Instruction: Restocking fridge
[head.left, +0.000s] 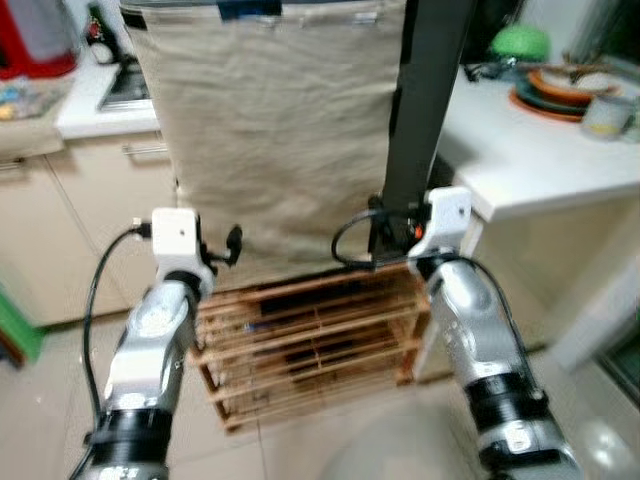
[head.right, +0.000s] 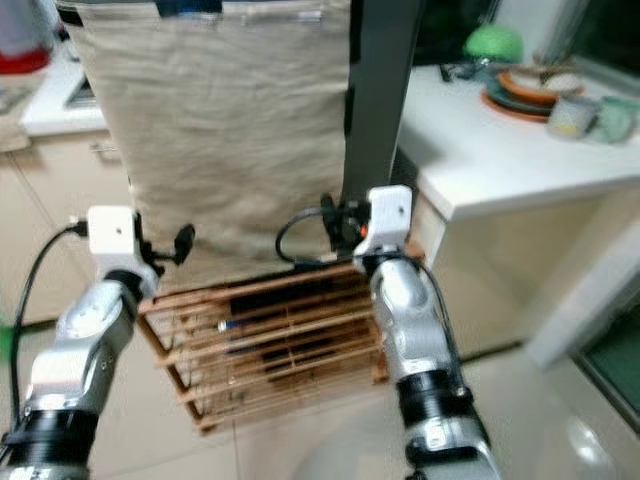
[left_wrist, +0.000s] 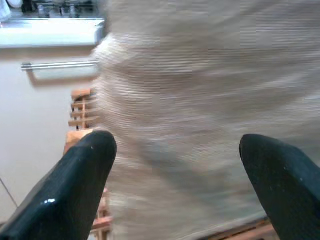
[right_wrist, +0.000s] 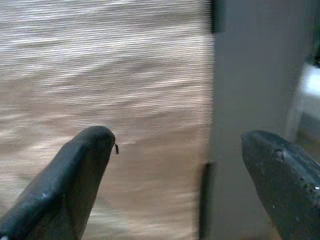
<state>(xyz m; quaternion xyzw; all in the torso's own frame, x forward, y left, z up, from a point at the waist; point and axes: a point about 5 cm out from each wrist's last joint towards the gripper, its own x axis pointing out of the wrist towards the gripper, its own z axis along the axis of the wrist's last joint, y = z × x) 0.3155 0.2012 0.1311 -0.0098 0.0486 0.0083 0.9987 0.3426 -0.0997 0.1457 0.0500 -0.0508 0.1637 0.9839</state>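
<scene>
Left eye view: both silver arms are raised toward a large fridge with a beige cloth cover over its front that stands upright on a wooden slatted crate (head.left: 310, 340) on the tiled floor (head.left: 330, 450). Behind the cloth rises a dark vertical panel (head.left: 425, 100), possibly the fridge door edge; cannot tell. On the robot's right, a white surface (head.left: 540, 160) carries stacked plates (head.left: 560, 92), a green round object (head.left: 520, 42) and a cup (head.left: 607, 115). On the left, beige cabinets (head.left: 90, 220) stand under a counter. Right eye view: same layout, with the crate between the two forearms. Left wrist view: left gripper (left_wrist: 177, 165) faces the fridge's cloth cover, fingers (left_wrist: 85, 175) wide apart, holding nothing; a cabinet handle (left_wrist: 57, 65) and the crate corner sit beside the cloth. Right wrist view: right gripper (right_wrist: 177, 165) faces the cloth and the dark panel, fingers (right_wrist: 75, 175) wide apart, empty.
</scene>
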